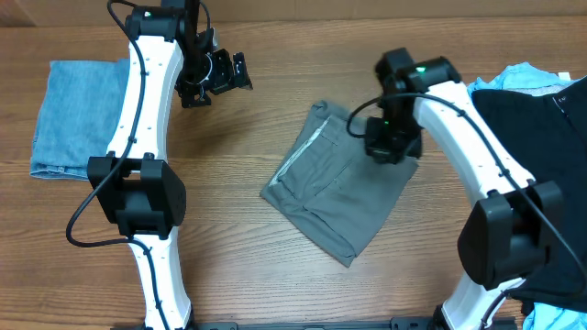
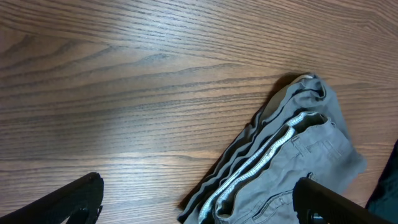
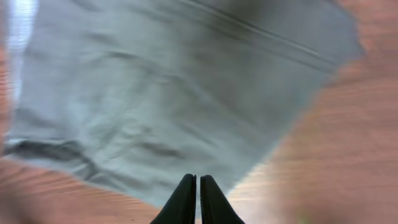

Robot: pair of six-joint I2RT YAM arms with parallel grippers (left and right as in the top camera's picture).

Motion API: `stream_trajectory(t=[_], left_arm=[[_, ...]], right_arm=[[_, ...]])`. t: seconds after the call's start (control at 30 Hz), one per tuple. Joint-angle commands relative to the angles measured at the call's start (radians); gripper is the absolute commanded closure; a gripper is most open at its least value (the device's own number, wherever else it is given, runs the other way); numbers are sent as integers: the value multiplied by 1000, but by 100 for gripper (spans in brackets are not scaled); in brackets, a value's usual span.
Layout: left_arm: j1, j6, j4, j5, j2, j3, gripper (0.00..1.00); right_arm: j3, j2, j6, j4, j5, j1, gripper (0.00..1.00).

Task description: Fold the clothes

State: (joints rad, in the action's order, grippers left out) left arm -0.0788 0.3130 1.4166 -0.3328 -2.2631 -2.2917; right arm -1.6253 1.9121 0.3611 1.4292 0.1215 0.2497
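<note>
Wood table (image 1: 275, 275): the grey shorts (image 1: 339, 197) lie folded mid-table between your arms, with a black garment (image 1: 537, 128) and a light-blue garment (image 1: 525, 73) piled at the right edge and a denim piece (image 1: 73, 115) at far left. Your left gripper (image 1: 220, 78) is spread wide over bare wood up-left of the shorts, holding nothing. Your right gripper (image 3: 198, 179) sits over the shorts' upper right corner, fingers pressed together, no cloth visible between them.

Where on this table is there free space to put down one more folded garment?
The table is bare between the left arm and the grey shorts, and in front of the shorts toward the near edge. The right side is crowded: the right arm and a black garment fill it.
</note>
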Motion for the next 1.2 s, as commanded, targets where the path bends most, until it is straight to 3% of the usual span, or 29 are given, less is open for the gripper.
stream_trajectory(t=[0.0,0.37,0.6,0.73,0.93,1.17], left_arm=[[-6,2,0,3,4,-30,0],[-6,2,0,3,4,-30,0],[-6,2,0,3,5,-30,0],[-6,2,0,3,5,-30,0],[-6,1,-3,5,5,-30,0],[-6,0,-122,106,5,-30,0]], right_arm=[[93,8,97,-7,-114,-54,96],[417,8,138,-274,-106,-105,96],[468,9,137,-494,-93,-105,96],[459,8,51,-627,2,-105,96],[446,8,50,-677,-51,-105,94],[446,8,18,-612,-59,-105,91]])
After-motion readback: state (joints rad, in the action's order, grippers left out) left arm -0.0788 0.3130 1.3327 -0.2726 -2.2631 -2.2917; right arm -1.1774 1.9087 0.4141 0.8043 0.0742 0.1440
